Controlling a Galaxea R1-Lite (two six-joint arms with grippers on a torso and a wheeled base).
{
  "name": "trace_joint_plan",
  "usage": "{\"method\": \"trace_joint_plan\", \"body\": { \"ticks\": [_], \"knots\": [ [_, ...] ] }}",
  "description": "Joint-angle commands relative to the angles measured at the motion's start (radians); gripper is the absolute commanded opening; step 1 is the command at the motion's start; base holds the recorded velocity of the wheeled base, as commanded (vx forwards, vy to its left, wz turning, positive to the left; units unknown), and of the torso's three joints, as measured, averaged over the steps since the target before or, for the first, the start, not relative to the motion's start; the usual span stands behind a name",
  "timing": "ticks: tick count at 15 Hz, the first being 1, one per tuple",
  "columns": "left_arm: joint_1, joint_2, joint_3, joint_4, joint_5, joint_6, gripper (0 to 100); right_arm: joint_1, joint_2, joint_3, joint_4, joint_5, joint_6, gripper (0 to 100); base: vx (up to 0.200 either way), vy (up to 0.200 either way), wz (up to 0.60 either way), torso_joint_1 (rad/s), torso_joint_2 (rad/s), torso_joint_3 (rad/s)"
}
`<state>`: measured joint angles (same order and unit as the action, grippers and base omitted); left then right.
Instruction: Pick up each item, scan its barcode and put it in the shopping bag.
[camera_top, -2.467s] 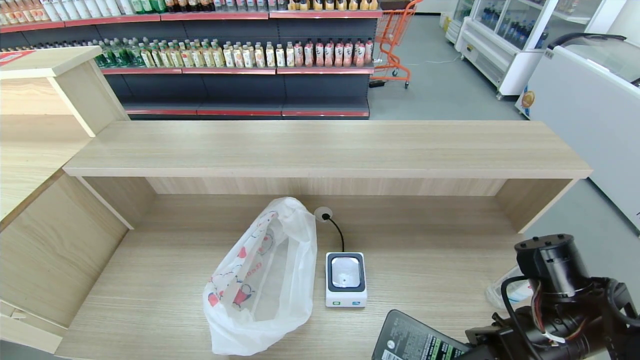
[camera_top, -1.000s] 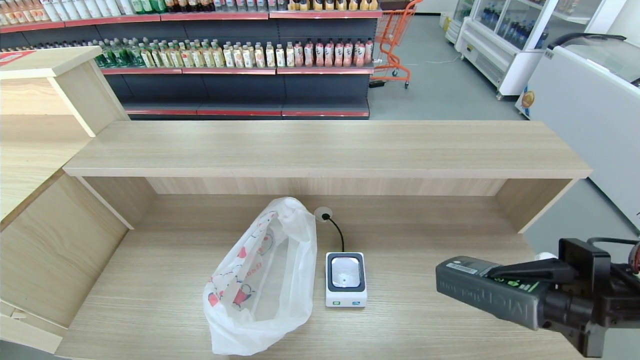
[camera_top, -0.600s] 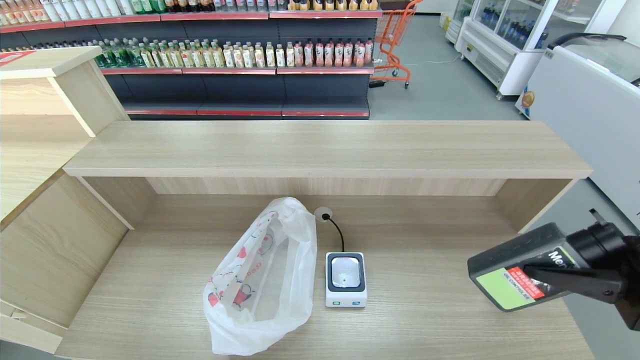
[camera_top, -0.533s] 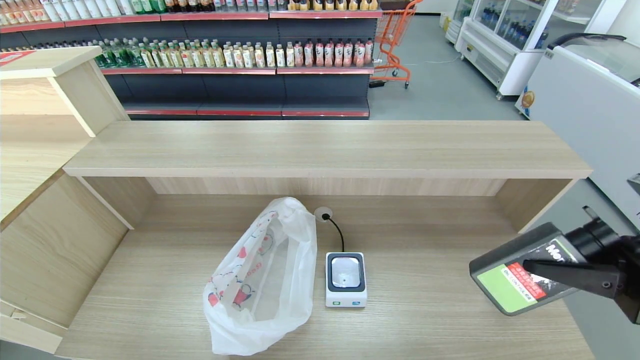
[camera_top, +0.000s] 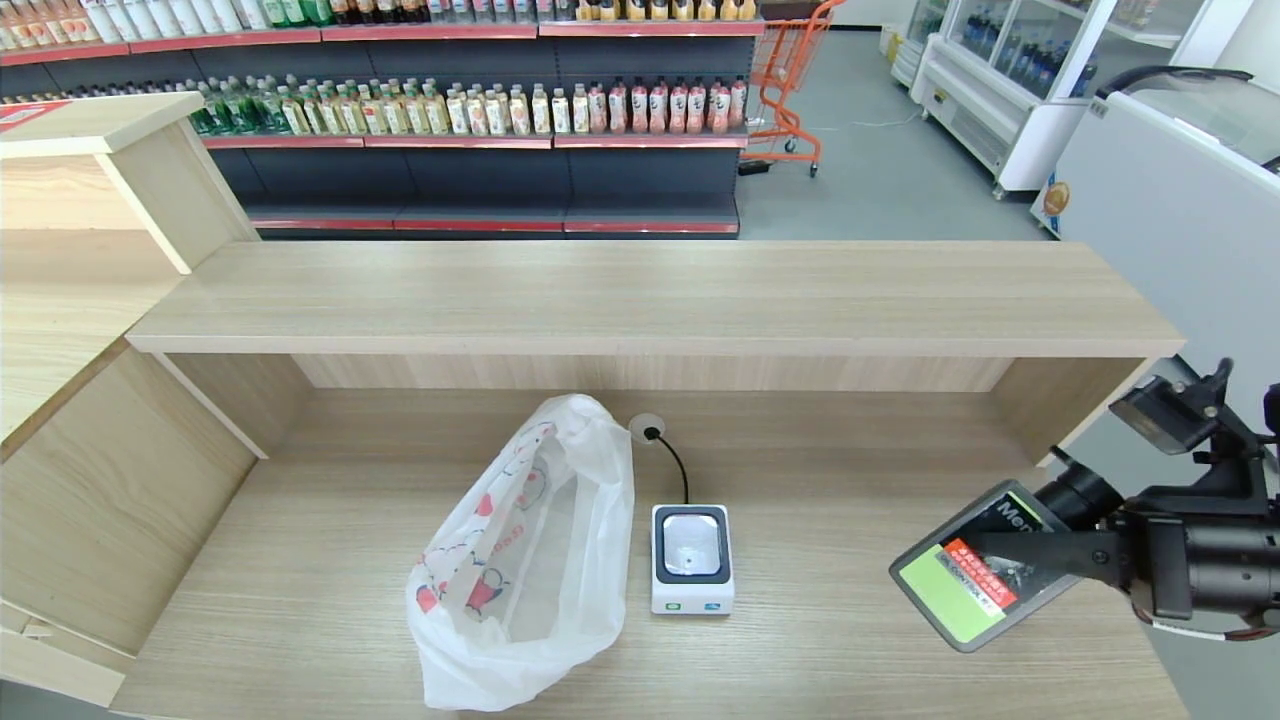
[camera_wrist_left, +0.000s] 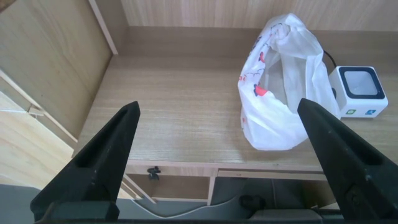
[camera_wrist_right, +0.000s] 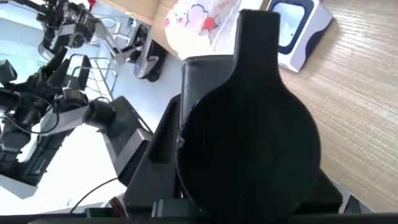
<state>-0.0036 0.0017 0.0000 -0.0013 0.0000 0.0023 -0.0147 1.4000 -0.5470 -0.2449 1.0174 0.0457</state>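
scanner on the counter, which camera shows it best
Head view: the scanner shows whole from above, window and cable clear, beside the shopping bag. The left wrist view has it small near the edge, past the bag. The right wrist view shows part of it, behind the held item.

Right gripper (camera_top: 1035, 557) raises the dark bottle (camera_top: 950, 600) from the near right, rolls its label upward, shifts left toward scanner (camera_top: 691, 558).

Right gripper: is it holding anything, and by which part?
Yes. The right gripper holds a dark bottle with a green label, jaws clamped across its flat labelled body.
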Motion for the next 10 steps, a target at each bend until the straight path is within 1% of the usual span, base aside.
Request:
{"method": "trace_joint_plan", "body": {
  "ticks": [1, 4, 5, 6, 7, 10],
  "knots": [
    [0.001, 0.000, 0.000, 0.000, 0.000, 0.001, 100, 0.009, 0.014, 0.006, 0.001, 0.000, -0.001, 0, 0.000, 0.000, 0.00, 0.000, 0.00, 0.000],
    [0.001, 0.000, 0.000, 0.000, 0.000, 0.001, 100, 0.002, 0.010, 0.002, 0.001, -0.005, -0.001, 0, 0.000, 0.000, 0.00, 0.000, 0.00, 0.000],
    [0.001, 0.000, 0.000, 0.000, 0.000, 0.001, 100, 0.004, 0.010, 0.006, 0.001, -0.025, -0.001, 0, 0.000, 0.000, 0.00, 0.000, 0.00, 0.000],
    [0.002, 0.000, 0.000, 0.000, 0.000, 0.001, 100, 0.013, 0.013, 0.007, 0.001, -0.071, -0.001, 0, 0.000, 0.000, 0.00, 0.000, 0.00, 0.000],
    [0.002, 0.000, 0.000, 0.000, 0.000, 0.001, 100, 0.025, 0.022, 0.006, 0.001, -0.088, -0.001, 0, 0.000, 0.000, 0.00, 0.000, 0.00, 0.000],
    [0.001, 0.000, 0.000, 0.000, 0.000, -0.004, 100, 0.027, 0.040, -0.011, -0.001, -0.089, -0.001, 0, 0.000, 0.200, 0.00, -0.001, 0.00, 0.004]
  ]
}}
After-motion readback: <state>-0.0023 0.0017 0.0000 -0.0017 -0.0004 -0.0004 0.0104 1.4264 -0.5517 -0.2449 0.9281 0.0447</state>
